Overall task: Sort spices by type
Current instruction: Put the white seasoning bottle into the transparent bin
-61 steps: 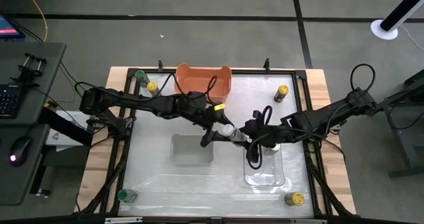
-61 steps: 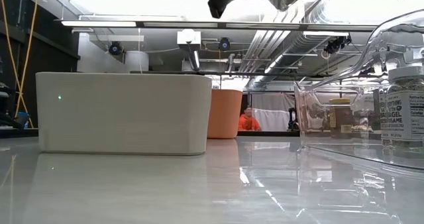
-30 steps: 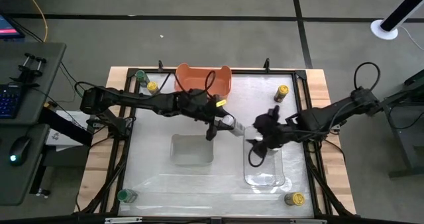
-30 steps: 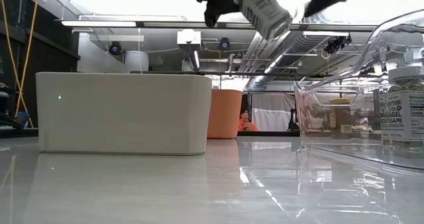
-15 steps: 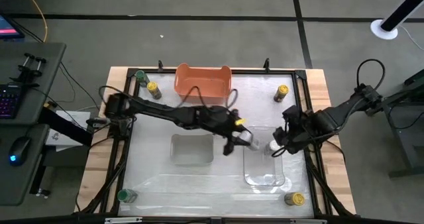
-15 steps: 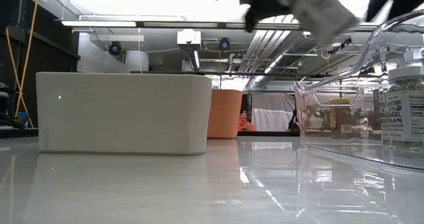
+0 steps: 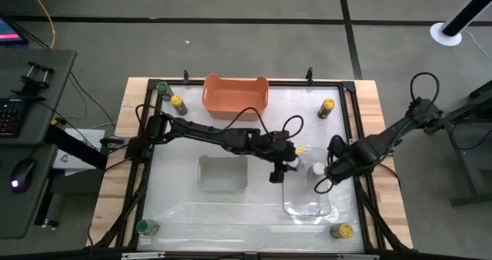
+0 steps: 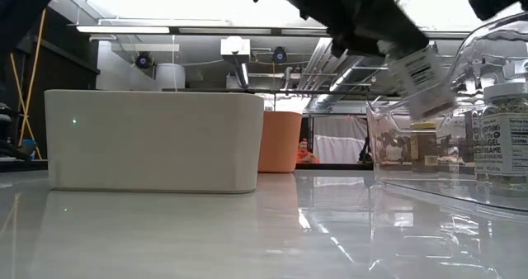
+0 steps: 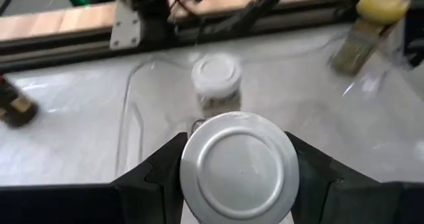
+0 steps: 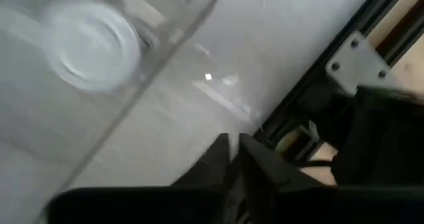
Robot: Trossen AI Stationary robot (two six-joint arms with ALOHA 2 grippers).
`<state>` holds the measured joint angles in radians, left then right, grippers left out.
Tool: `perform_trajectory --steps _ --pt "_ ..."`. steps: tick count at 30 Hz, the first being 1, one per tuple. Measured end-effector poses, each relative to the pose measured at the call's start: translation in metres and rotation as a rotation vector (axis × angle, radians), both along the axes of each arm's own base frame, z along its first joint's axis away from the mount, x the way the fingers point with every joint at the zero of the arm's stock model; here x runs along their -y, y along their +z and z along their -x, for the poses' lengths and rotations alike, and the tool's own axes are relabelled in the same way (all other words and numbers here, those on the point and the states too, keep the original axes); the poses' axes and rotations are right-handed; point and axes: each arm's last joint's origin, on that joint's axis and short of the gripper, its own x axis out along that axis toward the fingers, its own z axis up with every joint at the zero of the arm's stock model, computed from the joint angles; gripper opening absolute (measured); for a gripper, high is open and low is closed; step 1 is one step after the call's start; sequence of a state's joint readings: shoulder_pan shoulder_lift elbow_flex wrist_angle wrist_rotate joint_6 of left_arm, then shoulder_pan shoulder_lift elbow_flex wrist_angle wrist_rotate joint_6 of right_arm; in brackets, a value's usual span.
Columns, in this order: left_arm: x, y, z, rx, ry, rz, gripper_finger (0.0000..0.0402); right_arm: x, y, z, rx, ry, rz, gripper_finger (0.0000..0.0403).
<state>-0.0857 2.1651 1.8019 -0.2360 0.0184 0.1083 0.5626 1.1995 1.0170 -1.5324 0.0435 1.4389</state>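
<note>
My left gripper [image 7: 281, 170] is shut on a white spice jar [image 8: 419, 79] and hangs over the left rim of the clear tray [image 7: 307, 202]. The jar's round white end [image 9: 238, 164] faces the wrist camera. A second white-capped jar [image 7: 317, 169] stands upright on the tray's floor, also seen in the left wrist view [image 9: 216, 78]. My right gripper [image 7: 328, 174] is shut on nothing, pointing down beside the tray's right rim. Its fingers [image 10: 233, 151] show close together. My left gripper pinches the jar by two opposite sides [image 9: 189, 166] between its two fingers [image 9: 158, 176]. The fingers slant down from the table's left and lie along the jar. The jar hangs tilted, its labelled free end [image 8: 429, 97] lowest, clear of the tray.
A grey tray [image 7: 223, 174] lies left of the clear one, and an orange bin [image 7: 234, 95] stands at the far edge. Loose jars stand at the corners: yellow-capped [image 7: 177, 102], green-capped [image 7: 163, 87], yellow-capped [image 7: 326, 108], green-capped [image 7: 146, 228], yellow-capped [image 7: 340, 231].
My left gripper has carried the white jar toward the table's right and near edges and downward, from in front of the orange bin to the clear tray's rim. My right gripper has drawn back toward the right edge, tipped to point down, and shut.
</note>
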Motion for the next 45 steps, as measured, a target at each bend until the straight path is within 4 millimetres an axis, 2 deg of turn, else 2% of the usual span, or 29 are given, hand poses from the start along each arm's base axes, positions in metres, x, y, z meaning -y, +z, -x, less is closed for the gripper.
perform_trajectory --steps 6,11,18,23,28,36,45 --pt "-0.011 -0.014 0.002 -0.097 0.014 -0.024 0.0167 -0.008 -0.046 0.001 -0.031 -0.015 -0.141 0.0007" --pt "-0.016 -0.017 0.002 -0.120 0.035 -0.013 0.0167 -0.012 -0.067 0.001 0.014 -0.034 -0.182 0.0005" --pt "-0.016 -0.021 0.004 -0.160 0.036 0.024 0.0167 -0.013 -0.066 0.001 0.035 -0.042 -0.159 0.0001" --pt "-0.011 -0.022 0.005 -0.174 0.050 0.097 0.0167 -0.013 -0.066 0.001 0.037 -0.042 -0.153 0.0001" --pt "-0.006 -0.027 0.006 -0.203 0.045 0.100 0.0167 -0.013 -0.066 0.001 0.036 -0.042 -0.153 0.0001" --pt "0.006 -0.026 0.006 -0.202 0.036 0.114 0.0254 -0.013 -0.066 0.001 0.037 -0.041 -0.153 0.0000" --pt "0.006 -0.025 0.007 -0.198 0.031 0.107 0.0264 -0.013 -0.066 0.001 0.039 -0.041 -0.154 0.0000"
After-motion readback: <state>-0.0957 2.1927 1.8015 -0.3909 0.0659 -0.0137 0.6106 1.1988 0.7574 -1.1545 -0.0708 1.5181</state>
